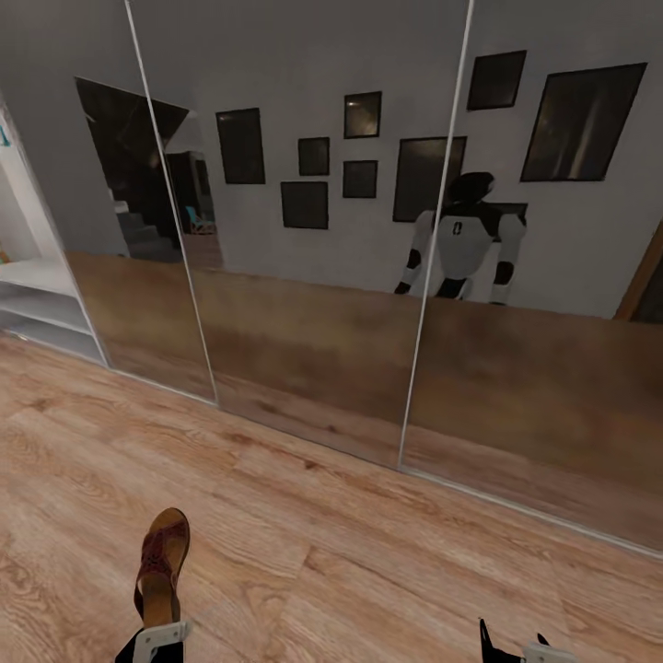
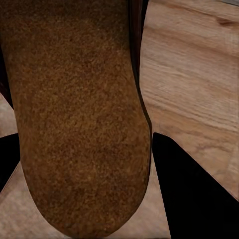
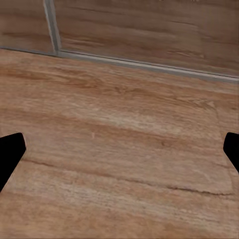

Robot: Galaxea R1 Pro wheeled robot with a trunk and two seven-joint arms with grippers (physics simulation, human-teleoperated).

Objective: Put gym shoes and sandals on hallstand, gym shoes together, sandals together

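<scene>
A brown sandal (image 1: pixel 164 564) with a tan footbed hangs toe-forward above the corridor floor (image 1: pixel 350 552), heel end in my left gripper (image 1: pixel 157 637), which is shut on it. The left wrist view has the sandal's rough brown sole (image 2: pixel 74 124) between the dark fingers (image 2: pixel 194 194). My right gripper (image 1: pixel 516 649) is at the lower right, open over bare planks (image 3: pixel 119 99), its fingertips (image 3: pixel 10 149) spread wide with nothing between them. The pale hallstand (image 1: pixel 37 308) with open shelf rows stands at the far left edge. The gym shoes are out of view.
Mirrored sliding doors (image 1: pixel 313 304) run across in front of me on a floor rail (image 1: pixel 516 502), reflecting the robot (image 1: pixel 460 244) and framed pictures. Open wood floor lies between me and the doors.
</scene>
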